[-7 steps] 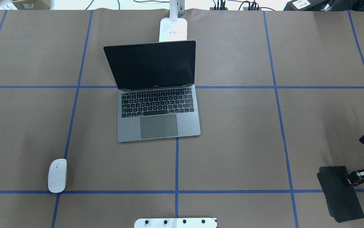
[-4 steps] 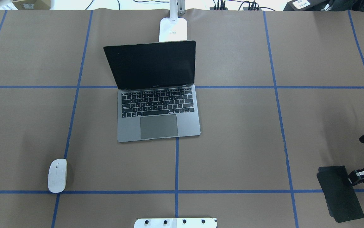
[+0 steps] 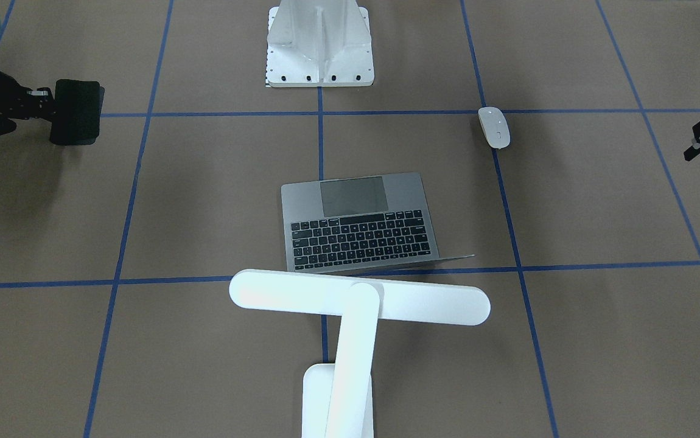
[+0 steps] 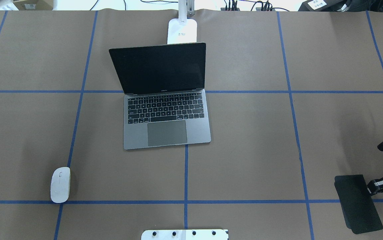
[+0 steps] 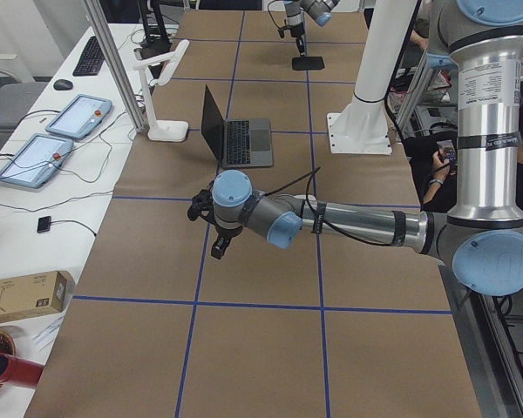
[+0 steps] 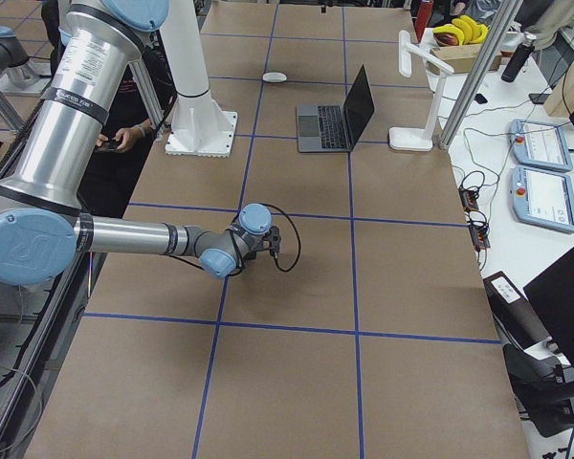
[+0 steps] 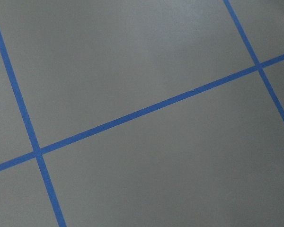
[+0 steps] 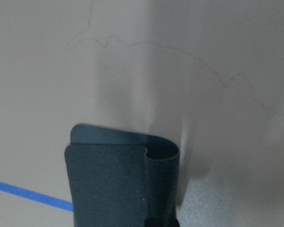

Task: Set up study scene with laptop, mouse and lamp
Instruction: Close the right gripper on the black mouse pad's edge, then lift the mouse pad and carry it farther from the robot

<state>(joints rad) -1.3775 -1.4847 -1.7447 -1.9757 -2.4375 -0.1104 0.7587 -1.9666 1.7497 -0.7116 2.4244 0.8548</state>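
The laptop (image 4: 166, 110) stands open a little left of the middle of the surface (image 4: 251, 133). Its screen is dark and its keyboard and trackpad face the robot. The lamp (image 3: 359, 298) stands straight behind the laptop at the far edge. Its base sits just beyond the lid, and its long bar head lies crosswise above the hinge (seen best from the front-facing camera). The mouse (image 4: 60, 185) lies on the robot's left, nearer than the laptop and well apart from it, just beside a crossing of the blue tape lines (image 4: 186, 173).

On the opposite, right side, a black mat (image 4: 356, 203) is pinched at one edge by the right hand (image 4: 369, 188), clenched on it. In the right wrist view, the mat curls over on itself near the fingers. I cannot tell whether its far end touches the surface.

The left hand (image 5: 220, 246) hangs above bare surface, well apart from the mouse, and it is wide open. A white bolted bracket (image 4: 185, 234) sits at the near edge.
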